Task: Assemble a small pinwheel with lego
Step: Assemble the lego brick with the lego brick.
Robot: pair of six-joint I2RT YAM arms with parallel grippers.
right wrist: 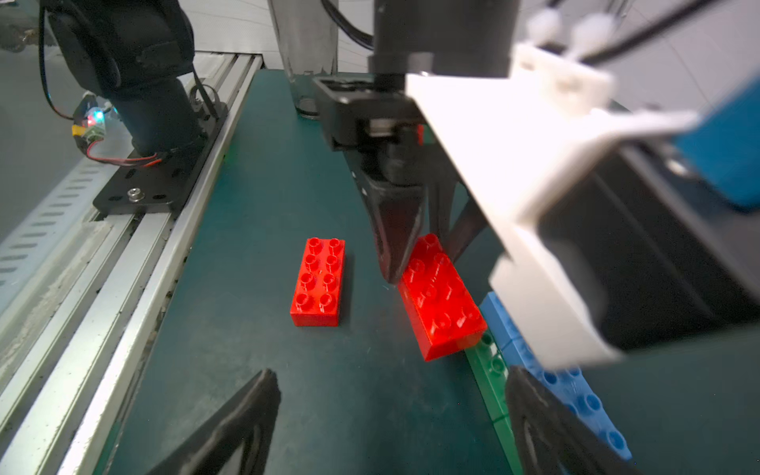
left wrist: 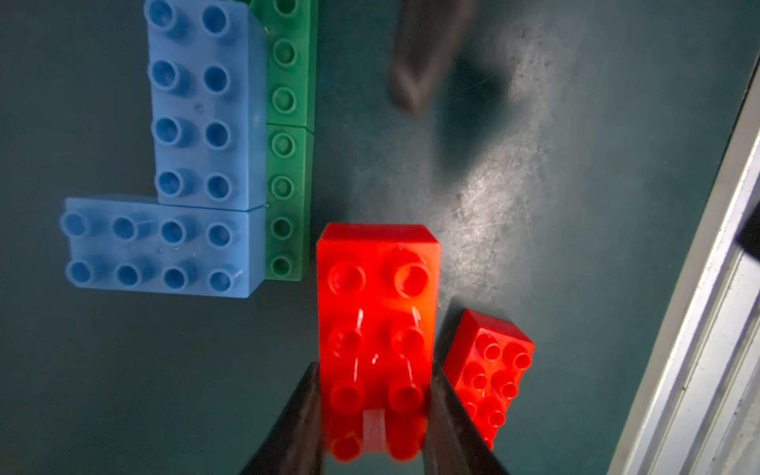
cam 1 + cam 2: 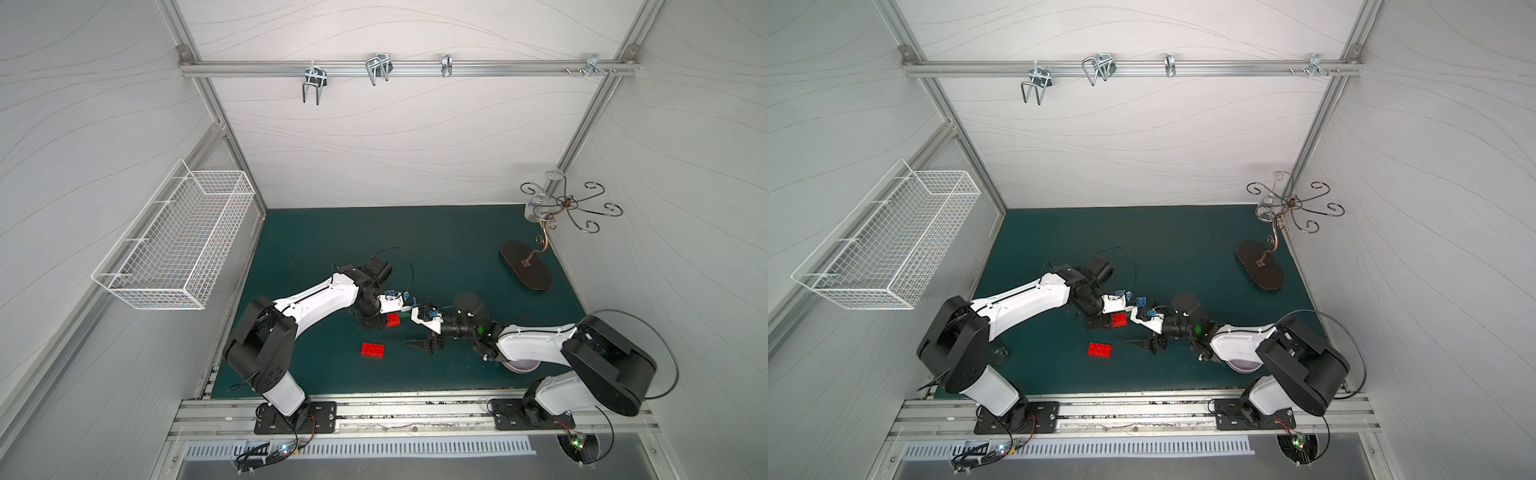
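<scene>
nearest, round lilac plastic bowl (image 3: 525, 368), mostly under the right arm. next, loose red studded rectangular brick (image 3: 372, 349), flat on the dark green surface (image 3: 436, 249). right hand (image 1: 388, 380): fingers spread wide, nothing between them, near that brick. left hand (image 2: 375, 367): clamped on a second red studded brick (image 2: 376, 304), whose free end sits just beside the part-built pinwheel (image 2: 242, 185): two blue studded bricks (image 2: 205, 107) in an l against two green studded bricks (image 2: 287, 164) laid end to end. farthest, dark metal hook stand (image 3: 527, 266).
</scene>
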